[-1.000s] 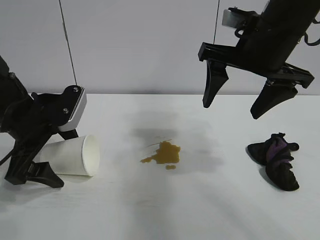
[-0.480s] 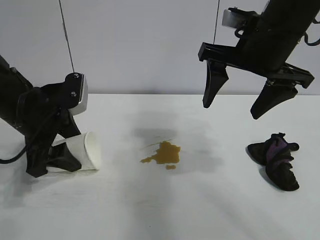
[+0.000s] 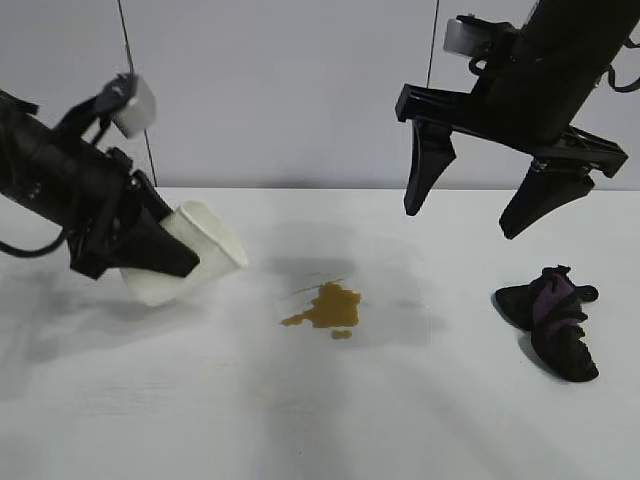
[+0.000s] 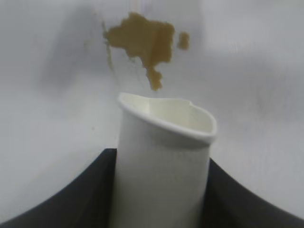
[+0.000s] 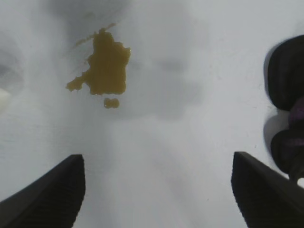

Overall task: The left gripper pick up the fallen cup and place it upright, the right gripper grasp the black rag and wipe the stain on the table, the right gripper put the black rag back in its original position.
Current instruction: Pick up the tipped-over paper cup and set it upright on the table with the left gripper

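Observation:
My left gripper (image 3: pixel 160 262) is shut on the white paper cup (image 3: pixel 200 252) at the table's left. The cup is held tilted, its open mouth turned up and toward the stain. In the left wrist view the cup (image 4: pixel 164 156) stands between both black fingers (image 4: pixel 90 194), its rim slightly dented. The yellow-brown stain (image 3: pixel 325 307) lies mid-table. The black rag (image 3: pixel 555 322) with purple folds lies at the right. My right gripper (image 3: pixel 461 220) hangs open high above the table between stain and rag, holding nothing. In the right wrist view the stain (image 5: pixel 107 64) and the rag's edge (image 5: pixel 287 90) show beyond its fingertips.
The white table (image 3: pixel 320 420) stretches bare in front of the stain and between stain and rag. A pale wall rises behind the table's far edge, with thin cables hanging down it.
The left gripper closed on the lying cup, then rose and swung it up from flat on the table to tilted with its mouth raised. The right arm has not moved.

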You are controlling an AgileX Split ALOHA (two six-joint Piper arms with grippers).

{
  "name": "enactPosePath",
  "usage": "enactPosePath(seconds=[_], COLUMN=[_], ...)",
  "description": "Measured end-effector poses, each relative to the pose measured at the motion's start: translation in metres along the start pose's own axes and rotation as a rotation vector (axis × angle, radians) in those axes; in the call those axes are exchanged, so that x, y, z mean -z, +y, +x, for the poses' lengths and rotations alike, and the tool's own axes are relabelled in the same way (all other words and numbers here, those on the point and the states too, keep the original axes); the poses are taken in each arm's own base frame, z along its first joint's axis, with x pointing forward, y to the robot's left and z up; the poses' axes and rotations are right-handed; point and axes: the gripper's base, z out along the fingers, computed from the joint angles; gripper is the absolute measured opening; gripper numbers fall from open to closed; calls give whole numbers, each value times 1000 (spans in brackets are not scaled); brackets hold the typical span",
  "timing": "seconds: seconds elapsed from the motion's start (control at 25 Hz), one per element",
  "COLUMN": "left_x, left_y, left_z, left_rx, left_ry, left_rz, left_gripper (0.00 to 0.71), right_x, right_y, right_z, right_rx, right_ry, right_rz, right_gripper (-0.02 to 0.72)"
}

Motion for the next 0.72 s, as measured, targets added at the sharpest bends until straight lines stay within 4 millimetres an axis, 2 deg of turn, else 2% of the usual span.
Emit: enactPosePath(seconds=[0.16,0.44,0.72], left_x=[2,-13,-41], left_y=[-9,-14,-31], left_z=[12,58,71], left_rx=[-53,5,-35], left_ry=[-49,-15,-1], left_rz=[-14,32,121], left_gripper=[330,330,330], right_x=[0,0,0], right_y=[0,1,1], right_z=[0,0,-2], right_rx=[1,-4,-5], right_ry=[-1,-1,-20], right_rz=[-1,-7,-11], right_gripper=[578,578,578])
